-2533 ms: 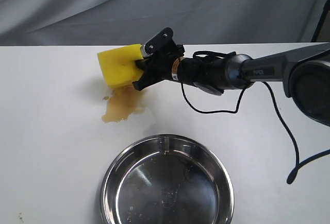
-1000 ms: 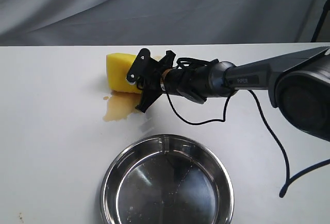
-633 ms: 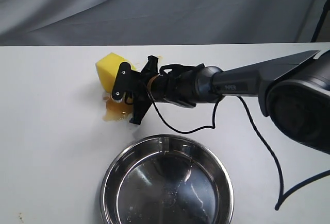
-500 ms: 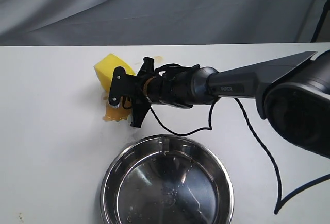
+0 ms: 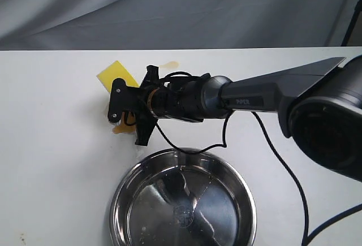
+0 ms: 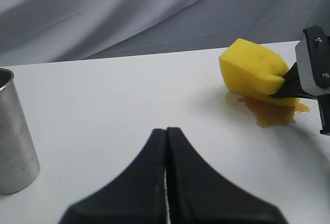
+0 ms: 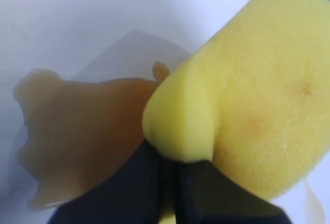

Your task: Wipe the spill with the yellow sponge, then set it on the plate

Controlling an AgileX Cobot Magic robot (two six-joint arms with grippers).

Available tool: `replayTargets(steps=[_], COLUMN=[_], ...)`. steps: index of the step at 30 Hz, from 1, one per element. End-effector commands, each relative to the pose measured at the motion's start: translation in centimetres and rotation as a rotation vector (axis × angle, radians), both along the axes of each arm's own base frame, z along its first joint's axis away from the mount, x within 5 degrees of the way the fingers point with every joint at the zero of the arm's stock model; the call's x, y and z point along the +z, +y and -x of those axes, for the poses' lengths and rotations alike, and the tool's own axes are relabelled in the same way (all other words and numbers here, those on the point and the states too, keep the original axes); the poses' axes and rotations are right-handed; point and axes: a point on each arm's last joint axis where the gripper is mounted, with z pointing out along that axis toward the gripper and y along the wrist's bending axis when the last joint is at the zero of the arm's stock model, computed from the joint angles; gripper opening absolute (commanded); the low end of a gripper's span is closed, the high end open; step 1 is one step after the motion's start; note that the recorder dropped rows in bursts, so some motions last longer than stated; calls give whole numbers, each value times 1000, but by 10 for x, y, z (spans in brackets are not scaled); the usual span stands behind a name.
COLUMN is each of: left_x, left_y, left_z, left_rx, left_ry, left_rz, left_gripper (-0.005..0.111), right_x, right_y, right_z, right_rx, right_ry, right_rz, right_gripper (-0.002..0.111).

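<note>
Amber spill (image 6: 271, 115) under yellow sponge (image 6: 252, 72)

The white counter (image 5: 51, 161) carries a round steel plate (image 5: 119, 203) at its near edge. Beyond the plate and a little left lies an amber spill (image 6: 273, 115), with a tilted yellow sponge (image 5: 116, 75) resting on it. A small amber smear (image 5: 168, 64) lies farther beyond the plate.

This is a robotics lab test bench. A plain white tabletop (image 5: 51, 161) stands before a draped grey cloth backdrop (image 5: 169, 8). A black robot arm (image 5: 266, 90) lettered PIPER reaches over it, with a loose black cable (image 5: 201, 151) trailing across the surface. The few props look laid out for a trial: a yellow sponge (image 5: 116, 73), an amber spill (image 6: 273, 115), a stainless-steel plate (image 5: 115, 212) and a steel cup (image 6: 13, 141)
</note>
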Motion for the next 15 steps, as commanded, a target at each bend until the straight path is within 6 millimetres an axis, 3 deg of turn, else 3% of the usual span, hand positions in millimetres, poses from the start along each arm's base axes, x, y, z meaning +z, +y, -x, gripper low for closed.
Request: replayTargets(steps=[1,15], left_x=[-1,-1], left_y=[0,0], left_z=[0,0], left_rx=[-5,-5], left_ry=[-2,-2], left_rz=[9,9], left_gripper=[0,0], right_x=[5,17], right_y=[-1,9], right_z=[5,14], right_rx=[-35,-24], right_ry=[22,12], right_rz=[6,-3], right_gripper=[0,0])
